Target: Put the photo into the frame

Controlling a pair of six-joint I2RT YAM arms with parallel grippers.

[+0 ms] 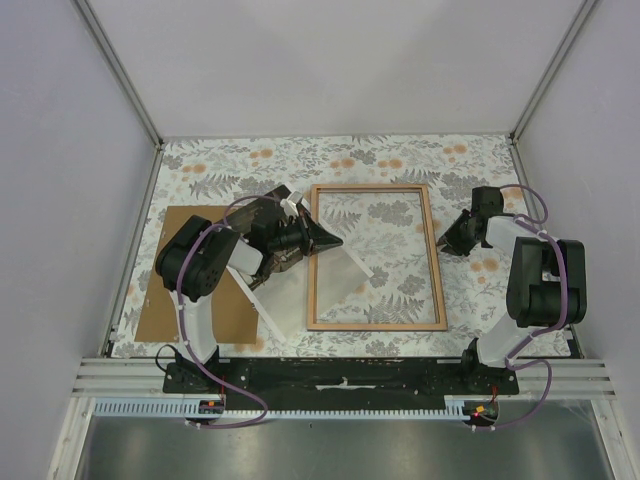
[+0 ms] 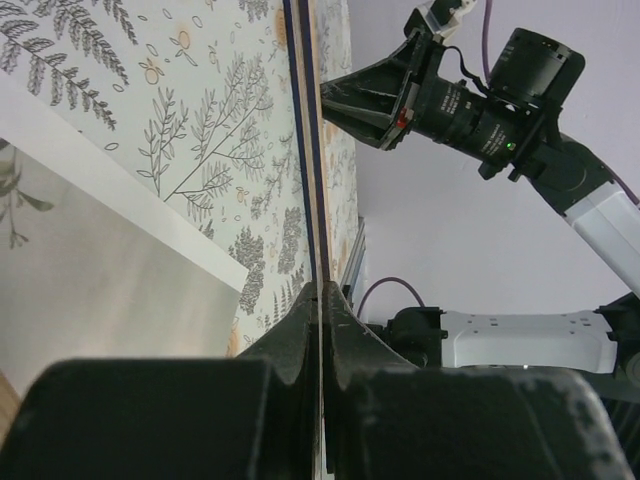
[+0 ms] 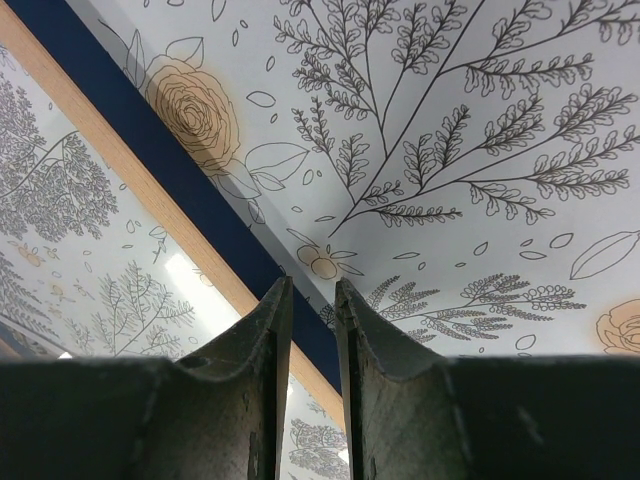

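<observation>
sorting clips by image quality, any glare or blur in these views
top external: evenly lit and sharp, no strong glare on the frame; left wrist: the left gripper is a dark out-of-focus mass along the bottom, the right gripper beyond is crisp; right wrist: its fingers are soft, and a small bright glare spot sits on the glass by the wood rail

One light-wood rectangular picture frame, one white-backed photo sheet, one brown fibreboard panel, two black end effectors: left end effector, right end effector.
</observation>
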